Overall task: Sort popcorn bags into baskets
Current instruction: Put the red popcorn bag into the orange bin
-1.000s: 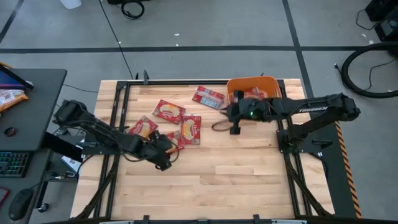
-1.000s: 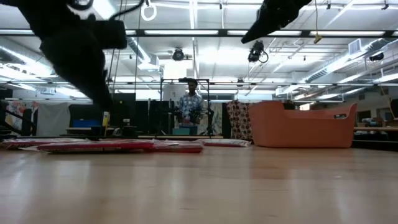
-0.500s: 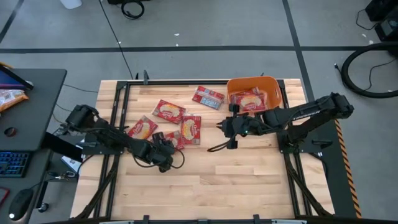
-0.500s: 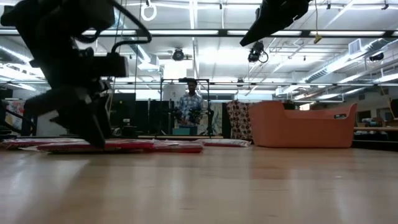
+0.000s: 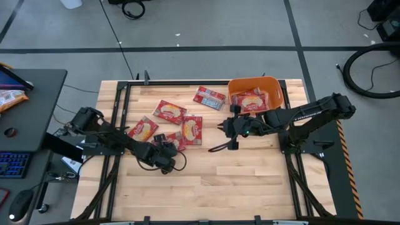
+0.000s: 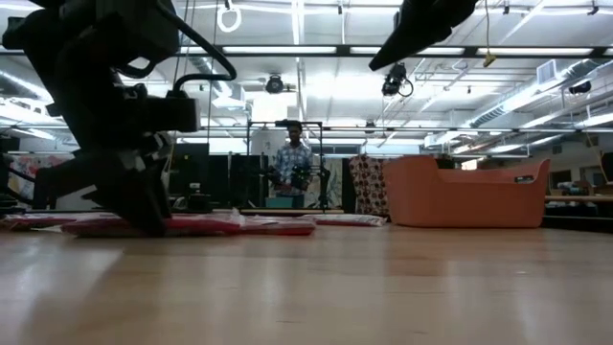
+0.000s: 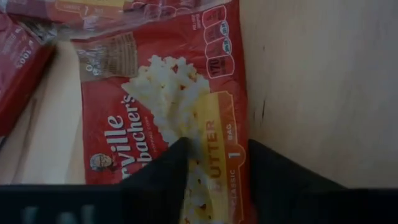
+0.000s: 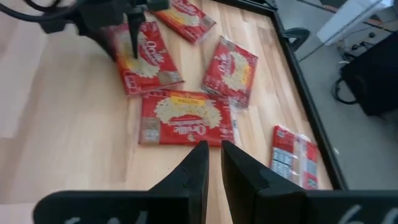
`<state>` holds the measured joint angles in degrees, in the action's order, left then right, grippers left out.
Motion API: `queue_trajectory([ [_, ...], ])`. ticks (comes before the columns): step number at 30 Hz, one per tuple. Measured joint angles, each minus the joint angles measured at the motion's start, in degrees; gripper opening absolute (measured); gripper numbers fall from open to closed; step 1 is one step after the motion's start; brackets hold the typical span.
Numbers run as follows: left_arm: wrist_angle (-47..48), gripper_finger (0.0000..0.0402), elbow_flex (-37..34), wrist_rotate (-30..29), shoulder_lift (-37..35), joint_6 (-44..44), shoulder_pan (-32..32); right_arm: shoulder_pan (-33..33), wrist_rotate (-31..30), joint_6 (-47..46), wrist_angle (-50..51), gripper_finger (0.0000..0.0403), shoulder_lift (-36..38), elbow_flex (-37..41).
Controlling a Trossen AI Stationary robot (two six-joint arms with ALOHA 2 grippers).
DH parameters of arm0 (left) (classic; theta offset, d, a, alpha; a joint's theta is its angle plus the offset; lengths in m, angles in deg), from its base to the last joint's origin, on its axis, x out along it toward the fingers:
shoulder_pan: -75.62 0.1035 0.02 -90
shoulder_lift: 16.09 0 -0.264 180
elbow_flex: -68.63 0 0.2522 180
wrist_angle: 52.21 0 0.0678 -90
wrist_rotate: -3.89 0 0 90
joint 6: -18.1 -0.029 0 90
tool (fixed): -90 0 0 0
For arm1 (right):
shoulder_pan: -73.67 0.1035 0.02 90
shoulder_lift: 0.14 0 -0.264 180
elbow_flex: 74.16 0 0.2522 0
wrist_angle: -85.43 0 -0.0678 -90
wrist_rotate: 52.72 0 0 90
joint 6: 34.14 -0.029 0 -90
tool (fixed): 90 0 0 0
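Observation:
Several red popcorn bags lie flat on the wooden table: one (image 5: pixel 208 97) near the far edge, three (image 5: pixel 169 112) (image 5: pixel 144 128) (image 5: pixel 192 130) mid-left, and one (image 5: pixel 174 139) (image 7: pixel 168 99) under my left gripper (image 5: pixel 166 147) (image 7: pixel 217 180). That gripper is open and low at the table (image 6: pixel 144 218). The orange basket (image 5: pixel 276 87) (image 6: pixel 469 192) stands at the far right with bags (image 5: pixel 250 100) inside. My right gripper (image 5: pixel 225 128) (image 8: pixel 215 155) hovers slightly open, just off the basket's near-left side, touching nothing. My left gripper comes from above, pointing down, astride the bag's long edge (image 7: pixel 239 137). One finger (image 7: pixel 165 177) is over the bag's printed face, the other (image 7: pixel 277 180) over bare wood beside it. The bag lies flat on the table. Whether the fingers touch it, I cannot tell.
Bare wood fills the table's near half and the middle (image 5: pixel 250 181). A black frame runs along the table's edges (image 5: pixel 119 106). A desk with a keyboard (image 5: pixel 15 164) stands off the left side. A person (image 6: pixel 295 163) stands far behind the table.
My left gripper has come down from above the table onto the bag nearest the table's middle. My right gripper has drawn back from over the basket toward the near edge and a little left, uncovering the bags inside, then kept still.

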<state>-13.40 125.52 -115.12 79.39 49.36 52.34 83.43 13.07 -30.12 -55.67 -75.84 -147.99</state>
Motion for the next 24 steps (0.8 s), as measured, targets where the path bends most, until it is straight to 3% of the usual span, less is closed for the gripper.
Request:
queue_trajectory([
  [7, 2.30, 0.0019, 1.03, 3.40, -3.08, 4.09, -0.29, 0.00, 1.49, -0.02, -0.83, 0.0048, -0.02, 0.02],
  [14, 4.48, 0.0030, 8.74, 2.95, -7.64, 0.00, -0.37, -0.02, 7.92, 0.94, -4.58, 0.0066, -0.02, 0.02],
  [19, 4.05, 0.0024, 15.34, 2.19, -9.31, -7.88, 0.04, -0.02, 11.76, 1.39, -3.50, 0.0109, -0.11, -0.98],
  [24, 3.67, 0.0023, 21.12, 1.82, -9.29, -12.16, 2.06, -0.01, 12.66, 4.41, 0.26, 0.0161, -1.32, -6.93],
])
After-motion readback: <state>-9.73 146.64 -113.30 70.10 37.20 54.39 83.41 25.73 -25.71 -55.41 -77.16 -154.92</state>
